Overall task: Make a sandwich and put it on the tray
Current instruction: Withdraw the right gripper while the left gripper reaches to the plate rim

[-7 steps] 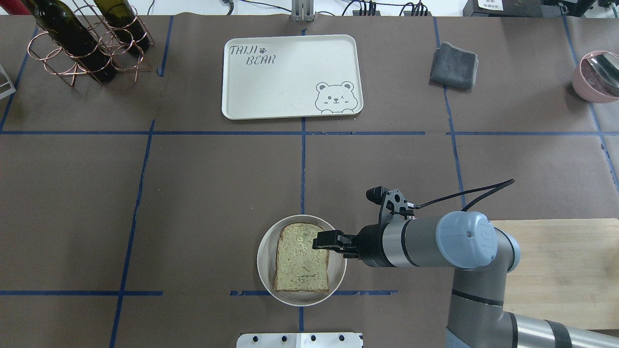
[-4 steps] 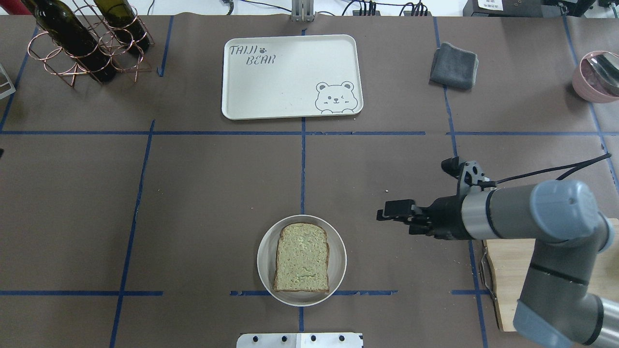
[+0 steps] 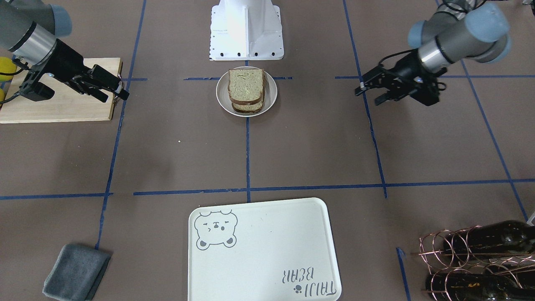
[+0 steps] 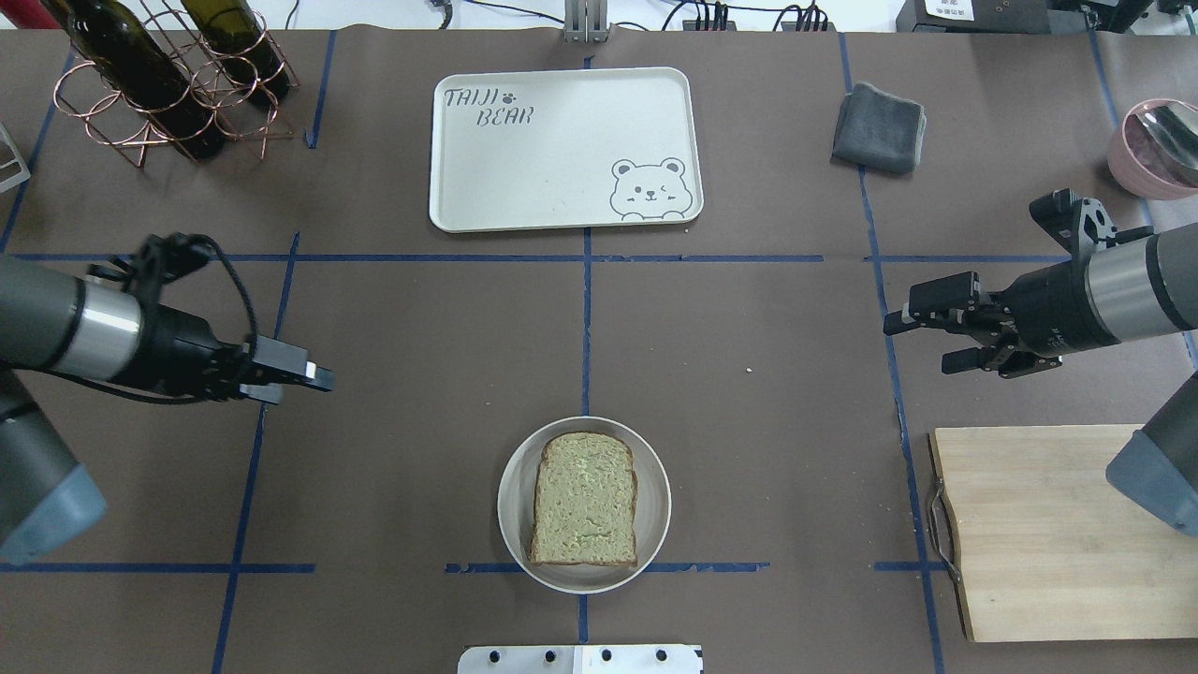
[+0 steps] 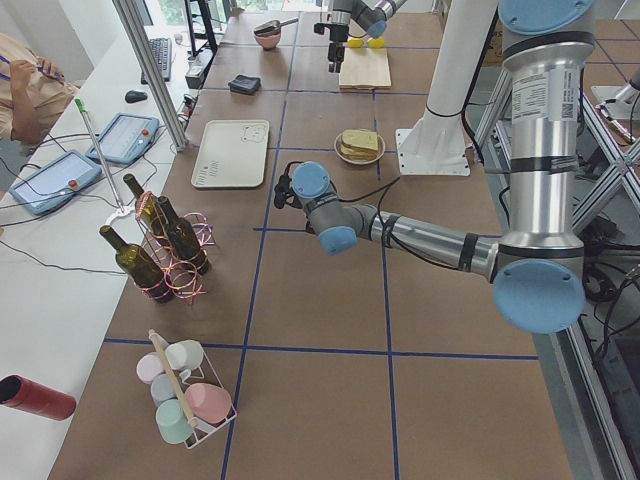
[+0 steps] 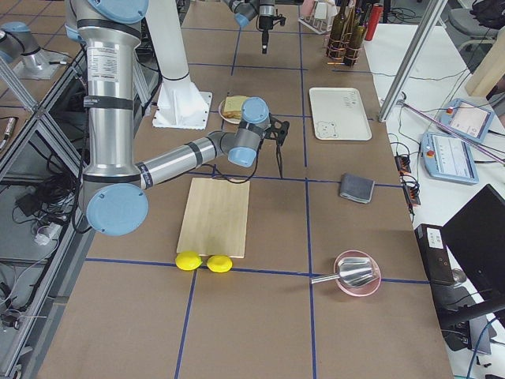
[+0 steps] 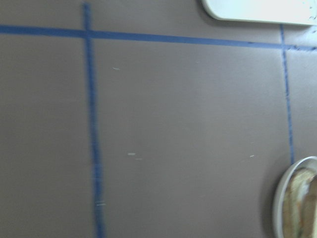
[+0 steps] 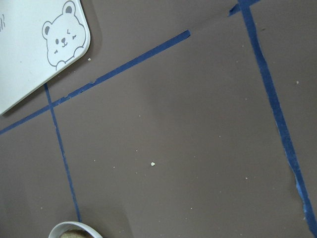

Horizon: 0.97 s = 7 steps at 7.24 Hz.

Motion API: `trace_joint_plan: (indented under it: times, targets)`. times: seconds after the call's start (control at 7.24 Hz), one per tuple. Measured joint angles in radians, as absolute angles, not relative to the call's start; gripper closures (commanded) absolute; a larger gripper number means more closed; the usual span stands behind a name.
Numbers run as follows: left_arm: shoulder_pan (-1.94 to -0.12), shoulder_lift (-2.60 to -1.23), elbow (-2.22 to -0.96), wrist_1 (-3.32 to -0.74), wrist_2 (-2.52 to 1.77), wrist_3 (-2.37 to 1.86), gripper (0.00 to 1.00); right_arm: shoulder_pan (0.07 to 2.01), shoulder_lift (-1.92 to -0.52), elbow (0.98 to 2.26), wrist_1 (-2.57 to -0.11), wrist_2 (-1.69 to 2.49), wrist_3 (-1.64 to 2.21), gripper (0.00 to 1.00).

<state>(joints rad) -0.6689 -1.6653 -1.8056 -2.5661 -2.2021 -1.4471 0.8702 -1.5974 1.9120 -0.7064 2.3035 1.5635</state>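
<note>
The sandwich [image 4: 585,501], two tan brown-crusted slices stacked on a small round white dish [image 4: 513,501], sits near the table's front centre; it also shows in the front-facing view [image 3: 246,90]. The filling barely shows between the slices. The cream tray [image 4: 562,178] with the bear drawing lies bare at the far centre. My left gripper [image 4: 299,382] is open and empty, hovering well left of the dish. My right gripper [image 4: 922,342] is open and empty, hovering well right of the dish, above the table.
A pale wooden cutting board [image 4: 1058,529] lies at the front right, with two lemons [image 6: 201,262] beyond its end. A grey cloth [image 4: 880,126], a pink bowl [image 4: 1156,150] and a copper bottle rack [image 4: 168,75] stand along the far side.
My right gripper has pulled back from over the top bread slice, to the right and away from the dish. My left arm has come into view from the left.
</note>
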Motion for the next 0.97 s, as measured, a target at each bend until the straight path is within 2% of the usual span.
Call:
trace_joint_plan:
  times: [0.14,0.28,0.55,0.69,0.97]
  targets:
    - [-0.557,-1.704,-1.826,-2.507,-2.076,-1.505,0.18,0.881,-1.602,1.895,-0.703,2.313,1.532,0.0]
    - [-0.483,-1.763,-1.848,-2.387,-1.987,-1.526,0.29,0.886,-1.608,1.886,-0.7,2.316,1.507,0.0]
    - [-0.39,-1.887,-1.871,-2.135,-1.869,-1.537,0.45,0.889,-1.61,1.883,-0.697,2.317,1.493,0.0]
    - [-0.361,-1.911,-1.869,-2.088,-1.828,-1.539,0.53,0.89,-1.611,1.883,-0.697,2.318,1.491,0.0]
    - [-0.329,-1.927,-1.853,-2.066,-1.805,-1.542,0.57,0.891,-1.613,1.884,-0.696,2.319,1.491,0.0]
